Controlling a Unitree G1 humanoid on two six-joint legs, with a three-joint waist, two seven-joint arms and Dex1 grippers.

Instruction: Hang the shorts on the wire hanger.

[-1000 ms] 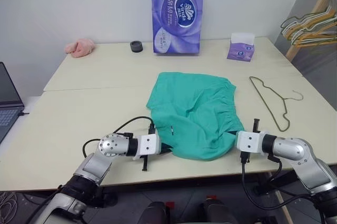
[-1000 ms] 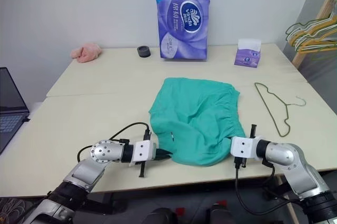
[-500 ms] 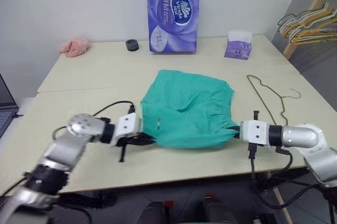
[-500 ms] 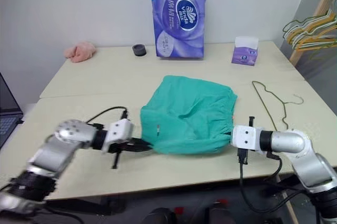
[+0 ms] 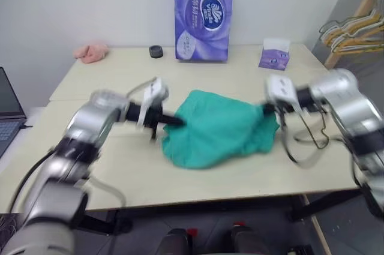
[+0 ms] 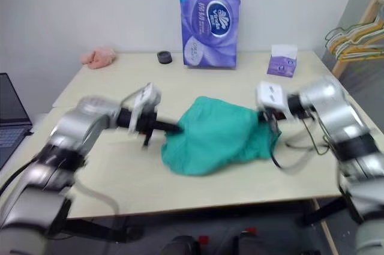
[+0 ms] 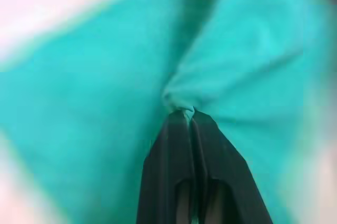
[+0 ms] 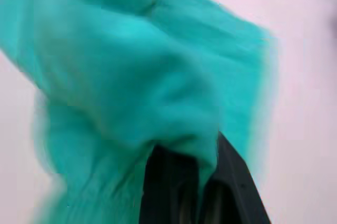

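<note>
The table is a pale, wide surface carrying most of the objects in the scene. The shorts occupy its centre as a teal-green bundle stretched between the two arms, with the long axis running left to right across the table and the lower part of the fabric sagging onto the tabletop. The left arm reaches in from the left, forearm roughly level, and the left gripper points rightward into the left edge of the shorts; the left wrist view shows its two black fingers pressed together with a fold of teal cloth pinched at the tips. The right arm comes in from the right, bent at the elbow, and the right gripper meets the upper right corner of the shorts, its fingers clamped on fabric that drapes over them. The wire hanger lies flat just right of the shorts, partly behind the right forearm, its outline blurred.
</note>
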